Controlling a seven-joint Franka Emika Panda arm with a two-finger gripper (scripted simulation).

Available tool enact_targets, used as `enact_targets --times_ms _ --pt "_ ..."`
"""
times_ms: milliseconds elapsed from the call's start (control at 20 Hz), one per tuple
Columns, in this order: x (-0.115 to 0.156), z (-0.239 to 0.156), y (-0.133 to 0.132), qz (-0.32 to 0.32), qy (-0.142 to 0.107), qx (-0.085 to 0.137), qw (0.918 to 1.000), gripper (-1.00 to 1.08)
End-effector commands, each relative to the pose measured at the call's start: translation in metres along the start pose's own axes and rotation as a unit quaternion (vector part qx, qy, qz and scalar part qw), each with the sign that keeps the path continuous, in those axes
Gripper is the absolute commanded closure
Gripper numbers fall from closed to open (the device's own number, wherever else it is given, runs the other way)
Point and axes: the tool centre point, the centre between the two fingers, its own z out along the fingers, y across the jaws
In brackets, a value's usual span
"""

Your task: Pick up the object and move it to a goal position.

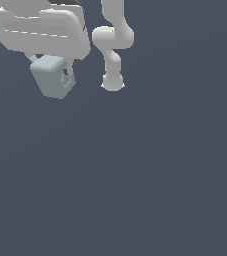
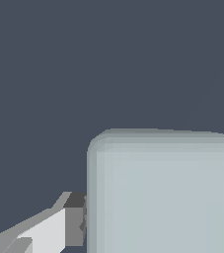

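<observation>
The object (image 1: 51, 76), a pale blue-grey block with rounded edges, hangs under the white gripper (image 1: 53, 75) at the upper part of the exterior view's left, close to the camera and above the dark floor. The fingers press it from both sides, so the gripper is shut on it. In the wrist view the object (image 2: 163, 192) fills a large corner of the picture. One finger (image 2: 66, 227) with a dark pad lies against its side; the other finger is out of frame. No goal marker shows in either view.
The arm's white links and base (image 1: 112, 80) stand further back, to the exterior view's right of the gripper. A plain dark blue-grey floor (image 1: 135, 175) fills everything else.
</observation>
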Motion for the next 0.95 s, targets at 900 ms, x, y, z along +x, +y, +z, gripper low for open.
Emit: enact_targets --times_ms 900 --pt "0.016 -0.052 0.026 0.000 0.000 0.000 1.0000 1.08"
